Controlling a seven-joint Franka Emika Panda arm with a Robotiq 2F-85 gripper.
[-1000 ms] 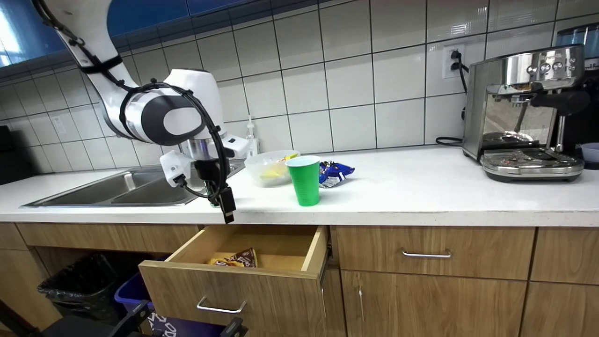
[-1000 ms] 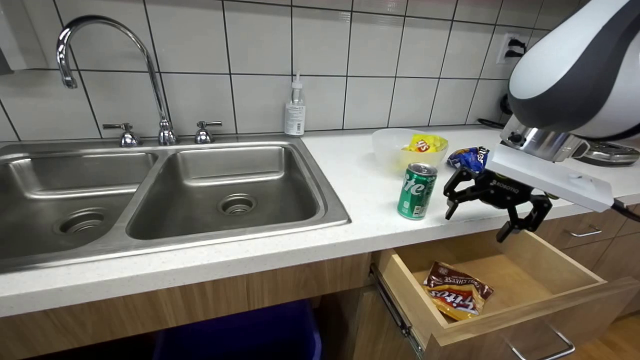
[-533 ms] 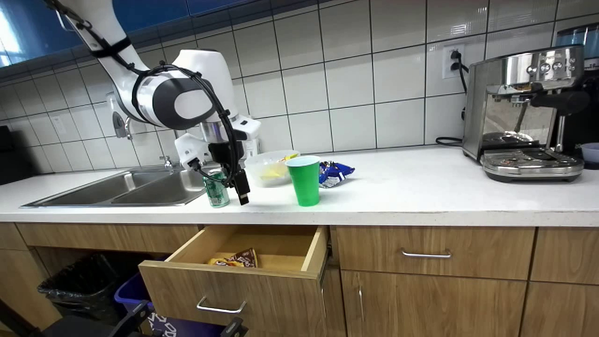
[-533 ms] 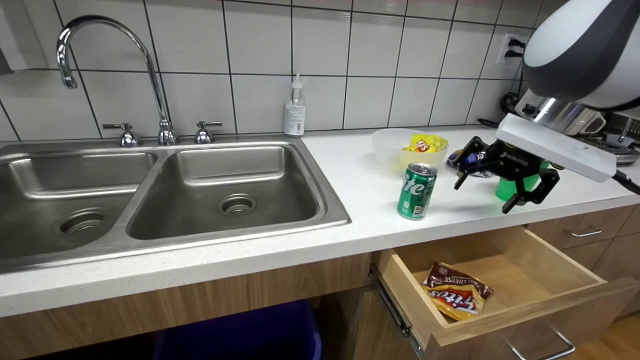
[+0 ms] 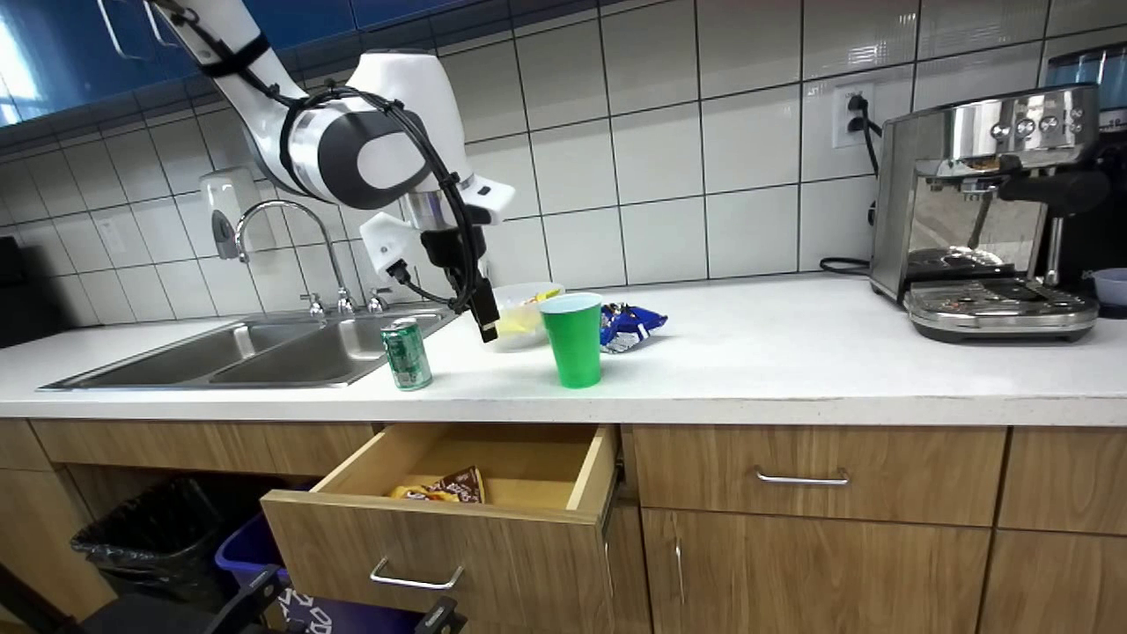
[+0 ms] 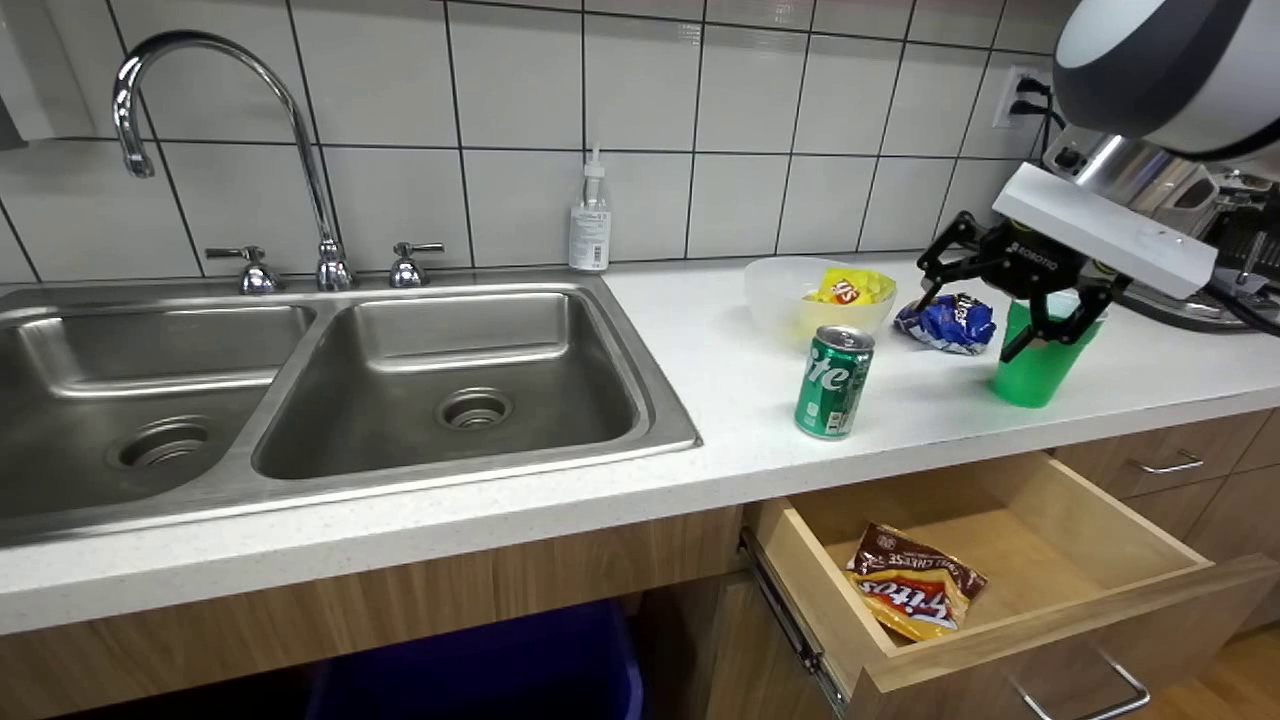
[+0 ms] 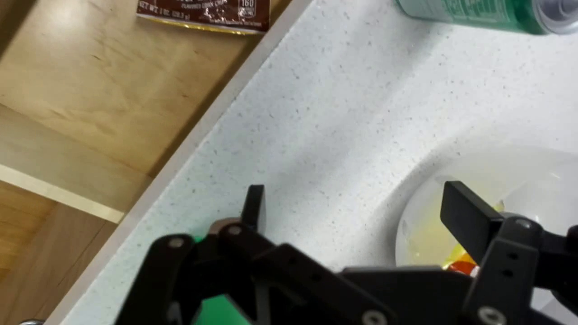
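Observation:
My gripper is open and empty above the white counter. It shows in both exterior views point(image 5: 486, 333) point(image 6: 966, 328) and in the wrist view point(image 7: 352, 194). In the wrist view one finger overlaps a translucent bowl point(image 7: 537, 167) with a yellow bag point(image 7: 458, 259) in it. The other finger is by a green cup point(image 7: 219, 311), mostly hidden behind the gripper. A crumpled blue bag point(image 6: 950, 325) lies between bowl and cup. A green soda can point(image 6: 834, 385) stands upright near the counter edge, left of the gripper in an exterior view.
An open drawer point(image 6: 1080, 625) juts out below the counter edge, with a brown and orange chip bag point(image 6: 915, 585) inside. A double sink point(image 6: 475, 460) with faucet point(image 6: 215, 45), a soap bottle point(image 6: 590, 225) and a coffee machine point(image 5: 986, 211) stand along the counter.
The arm has risen from near the drawer and counter edge and moved back over the counter, toward the bowl and cup. The fingers stay open. The can, cup and bags have not moved.

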